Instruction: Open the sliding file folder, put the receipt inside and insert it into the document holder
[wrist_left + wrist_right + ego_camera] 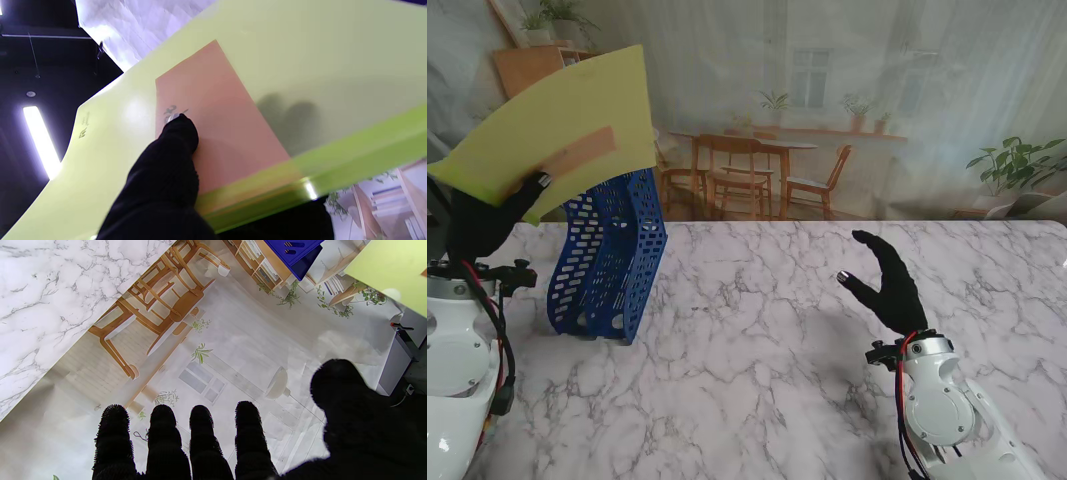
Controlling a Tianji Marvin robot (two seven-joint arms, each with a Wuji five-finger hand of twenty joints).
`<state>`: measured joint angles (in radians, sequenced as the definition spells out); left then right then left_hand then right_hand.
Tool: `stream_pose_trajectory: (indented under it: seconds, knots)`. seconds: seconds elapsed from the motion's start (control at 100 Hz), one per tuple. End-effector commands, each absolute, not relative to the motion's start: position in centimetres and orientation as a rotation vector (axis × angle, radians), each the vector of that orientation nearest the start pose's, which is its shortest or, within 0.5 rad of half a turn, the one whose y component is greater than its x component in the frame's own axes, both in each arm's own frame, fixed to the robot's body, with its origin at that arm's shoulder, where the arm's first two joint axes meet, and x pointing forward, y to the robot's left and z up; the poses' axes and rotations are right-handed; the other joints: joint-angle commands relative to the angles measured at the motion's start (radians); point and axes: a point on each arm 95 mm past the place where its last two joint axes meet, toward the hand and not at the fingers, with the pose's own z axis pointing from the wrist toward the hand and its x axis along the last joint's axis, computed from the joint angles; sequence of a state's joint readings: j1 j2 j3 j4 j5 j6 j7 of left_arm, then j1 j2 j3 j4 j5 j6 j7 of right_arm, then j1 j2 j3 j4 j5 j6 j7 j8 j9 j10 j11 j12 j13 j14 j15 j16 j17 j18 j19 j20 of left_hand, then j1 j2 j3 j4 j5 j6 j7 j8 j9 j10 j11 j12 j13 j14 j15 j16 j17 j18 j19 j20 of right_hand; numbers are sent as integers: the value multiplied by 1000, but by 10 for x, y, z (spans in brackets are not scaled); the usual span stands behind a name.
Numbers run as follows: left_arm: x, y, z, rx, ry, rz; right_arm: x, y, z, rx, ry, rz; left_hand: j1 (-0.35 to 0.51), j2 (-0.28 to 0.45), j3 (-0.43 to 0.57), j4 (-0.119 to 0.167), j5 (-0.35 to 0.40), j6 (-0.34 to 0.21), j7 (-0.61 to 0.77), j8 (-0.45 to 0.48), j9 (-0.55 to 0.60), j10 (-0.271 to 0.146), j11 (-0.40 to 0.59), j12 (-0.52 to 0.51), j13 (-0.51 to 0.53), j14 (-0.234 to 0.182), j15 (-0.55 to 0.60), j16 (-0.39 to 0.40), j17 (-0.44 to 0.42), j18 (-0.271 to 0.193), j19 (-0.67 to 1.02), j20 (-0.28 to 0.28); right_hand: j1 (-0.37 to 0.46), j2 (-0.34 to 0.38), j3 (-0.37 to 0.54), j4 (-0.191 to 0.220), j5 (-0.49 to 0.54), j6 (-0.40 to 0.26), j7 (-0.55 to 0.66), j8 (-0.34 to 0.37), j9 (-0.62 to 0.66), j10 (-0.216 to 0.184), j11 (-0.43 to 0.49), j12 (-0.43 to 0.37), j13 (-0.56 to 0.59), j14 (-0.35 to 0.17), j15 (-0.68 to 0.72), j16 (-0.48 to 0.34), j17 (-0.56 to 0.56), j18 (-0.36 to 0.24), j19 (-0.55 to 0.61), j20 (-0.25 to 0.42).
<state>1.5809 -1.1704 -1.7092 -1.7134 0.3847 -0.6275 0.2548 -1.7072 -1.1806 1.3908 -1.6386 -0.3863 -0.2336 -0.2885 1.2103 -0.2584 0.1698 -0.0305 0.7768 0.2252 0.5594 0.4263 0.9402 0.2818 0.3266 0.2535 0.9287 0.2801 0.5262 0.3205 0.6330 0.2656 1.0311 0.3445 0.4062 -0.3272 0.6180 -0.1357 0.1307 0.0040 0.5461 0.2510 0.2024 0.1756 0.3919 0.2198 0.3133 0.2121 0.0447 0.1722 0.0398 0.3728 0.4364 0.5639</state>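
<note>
My left hand (487,218) is shut on a yellow-green file folder (562,125), holding it in the air above and to the left of the blue perforated document holder (612,255). A pinkish-orange receipt (577,153) shows through the folder's translucent cover. In the left wrist view my thumb (176,140) presses on the folder (300,60) right over the receipt (220,126). The folder's thick spine edge (333,166) runs below it. My right hand (889,285) hovers open over the right half of the table, fingers (200,433) straight and apart, holding nothing.
The document holder stands upright on the marble table (777,340) at the left. It shows in the right wrist view as a blue corner (293,253). A printed backdrop of chairs and a table (757,170) hangs behind the table's far edge.
</note>
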Motion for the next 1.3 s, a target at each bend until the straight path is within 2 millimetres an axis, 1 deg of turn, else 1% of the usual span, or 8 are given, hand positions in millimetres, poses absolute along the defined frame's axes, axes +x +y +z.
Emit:
stream_pose_trajectory:
  seconds: [0.0,0.17,0.35,0.55,0.89,1.0,1.1,1.29]
  knots:
    - [390,134,-166,-899,530,-2347,376,-40,-308,-2107,-944,-2747,81,65,58,4,13,-33,-1,-8,-21,1,-19,-1,-11,-9,9,-6,34,-90,54,-7,-1,17,-17,23,0,-17,-3,1,-30,-23,-1,-3,-20,-35,-28,20,-17,-54,-24,22]
    - [389,147,-174,-881,469,-2316,377,-39,-309,-2120,-946,-2737,81,69,57,4,6,-33,-3,-9,-28,-2,-19,0,-17,-12,7,-6,30,-90,55,-7,2,19,-18,24,1,-17,-5,3,-30,-21,-5,-4,-23,-35,-29,21,-17,-55,-29,29]
    - [394,147,-186,-906,396,-2289,378,-38,-309,-2130,-956,-2724,81,74,56,5,-7,-29,-10,-16,-46,1,-24,-2,-11,-24,9,-5,41,-92,66,-2,3,20,-19,24,-1,-17,-7,4,-30,-22,-8,-6,-24,-36,-29,21,-18,-54,-33,34]
    - [400,138,-195,-938,318,-2260,378,-37,-310,-2147,-964,-2706,81,81,61,6,-25,-21,-20,-25,-70,10,-31,-4,-4,-24,10,-5,54,-86,80,2,6,21,-20,25,-3,-14,-10,6,-30,-21,-13,-7,-27,-36,-30,22,-20,-55,-38,40]
    - [407,116,-194,-969,227,-2227,377,-36,-309,-2161,-960,-2693,81,88,71,4,-51,-4,-40,-43,-112,18,-50,-12,-7,-9,8,-6,70,-66,87,-4,10,22,-22,25,-5,-12,-14,8,-29,-19,-12,-7,-29,-37,-29,24,-20,-55,-43,49]
    - [411,109,-198,-988,200,-2213,377,-37,-309,-2163,-958,-2690,81,90,71,3,-55,-2,-42,-44,-119,17,-52,-13,-11,-8,7,-6,73,-63,86,-7,11,24,-23,26,-5,-11,-15,9,-29,-18,-11,-6,-28,-36,-29,25,-20,-53,-45,52]
    - [413,103,-203,-1013,182,-2210,376,-37,-309,-2168,-957,-2687,81,93,71,3,-58,-3,-43,-45,-124,17,-52,-13,-18,1,4,-6,67,-55,81,-10,12,23,-24,26,-4,-11,-16,10,-28,-18,-10,-5,-29,-37,-29,26,-21,-53,-47,54]
    - [416,93,-216,-1064,140,-2187,375,-38,-308,-2179,-959,-2679,81,95,70,3,-60,-4,-40,-43,-126,16,-49,-12,-23,2,8,-3,63,-53,81,-12,15,24,-26,27,-2,-9,-18,11,-29,-18,-8,-4,-27,-36,-28,27,-19,-52,-49,59]
